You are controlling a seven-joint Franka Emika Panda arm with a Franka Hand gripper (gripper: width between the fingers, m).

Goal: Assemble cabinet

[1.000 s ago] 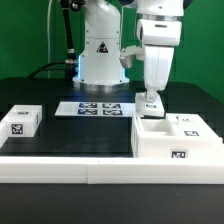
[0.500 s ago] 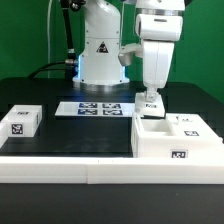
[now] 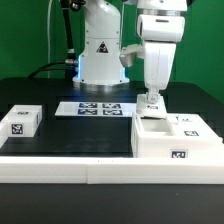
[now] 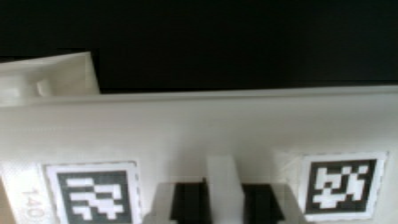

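Observation:
The cabinet [image 3: 176, 140] is the big white tagged box at the exterior view's right, open on top. My gripper [image 3: 151, 99] hangs upright just over its back left corner. It is shut on a thin white tagged panel [image 3: 151, 103] that reaches down to the box's rim. In the wrist view the dark fingers [image 4: 189, 205] clamp a narrow white edge at my gripper [image 4: 226, 205]. The white tagged surface [image 4: 214, 130] fills the frame behind them, with one tag on each side.
A small white tagged block [image 3: 20, 121] sits at the exterior view's left. The marker board [image 3: 95, 107] lies flat at the back middle, in front of the robot base [image 3: 100, 55]. A white ledge [image 3: 60, 166] runs along the front.
The gripper with the panel has shifted only very slightly, toward the cabinet. Nothing else has moved.

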